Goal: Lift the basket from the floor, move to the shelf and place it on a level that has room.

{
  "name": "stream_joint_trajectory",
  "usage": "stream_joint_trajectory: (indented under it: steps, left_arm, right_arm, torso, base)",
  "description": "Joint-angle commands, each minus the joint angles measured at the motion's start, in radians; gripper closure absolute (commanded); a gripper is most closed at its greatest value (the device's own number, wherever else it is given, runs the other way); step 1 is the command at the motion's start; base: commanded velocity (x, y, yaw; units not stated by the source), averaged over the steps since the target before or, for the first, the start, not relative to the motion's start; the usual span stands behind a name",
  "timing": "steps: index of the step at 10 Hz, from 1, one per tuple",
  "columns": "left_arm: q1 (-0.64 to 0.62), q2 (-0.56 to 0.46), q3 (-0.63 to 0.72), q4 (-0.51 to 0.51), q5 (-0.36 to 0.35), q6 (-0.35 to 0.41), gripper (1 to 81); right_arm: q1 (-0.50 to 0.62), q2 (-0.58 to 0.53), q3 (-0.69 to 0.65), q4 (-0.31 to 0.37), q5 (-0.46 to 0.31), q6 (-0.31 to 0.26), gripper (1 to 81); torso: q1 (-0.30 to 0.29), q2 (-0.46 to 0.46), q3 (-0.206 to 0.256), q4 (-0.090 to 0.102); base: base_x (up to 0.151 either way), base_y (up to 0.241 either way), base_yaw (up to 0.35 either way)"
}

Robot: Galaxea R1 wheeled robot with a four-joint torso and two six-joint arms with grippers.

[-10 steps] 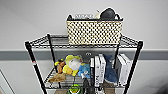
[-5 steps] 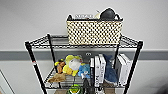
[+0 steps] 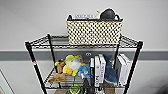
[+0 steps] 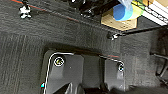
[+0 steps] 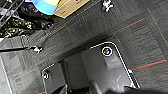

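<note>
Nothing has moved; basket (image 3: pixel 94 32) rests on shelf's (image 3: pixel 37 72) top level (image 3: pixel 45 41).

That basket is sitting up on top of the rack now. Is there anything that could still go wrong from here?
Possibly. The basket sits at the middle of the top level of the shelf; a load that high could make a tall narrow rack easier to tip if knocked. The left wrist view shows a castor on the floor, so a nudge might roll the rack. The dark round thing rising above the basket's rim could tumble out.
</note>
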Motion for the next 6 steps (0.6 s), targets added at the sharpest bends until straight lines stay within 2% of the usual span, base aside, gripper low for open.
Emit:
stream_joint_trajectory:
  steps: [1, 3, 6]
  left_arm:
    - [-0.021, 0.037, -0.032, -0.002, 0.030, 0.050, 1.0]
    - [0.024, 0.089, -0.089, -0.004, 0.009, 0.083, 1.0]
    - [0.077, 0.181, -0.195, 0.028, -0.008, 0.086, 1.0]
  right_arm:
    - [0.016, 0.047, -0.062, 0.009, -0.011, -0.060, 1.0]
    - [-0.012, 0.083, -0.096, 0.007, -0.001, -0.085, 1.0]
    - [-0.064, 0.135, -0.150, 0.007, 0.040, -0.132, 1.0]
  torso:
    - [0.000, 0.000, 0.000, 0.000]
    - [0.000, 0.000, 0.000, 0.000]
    - [-0.001, -0.001, 0.000, 0.000]
  base:
    - [0.000, 0.000, 0.000]
    - [0.000, 0.000, 0.000]
    - [0.000, 0.000, 0.000]
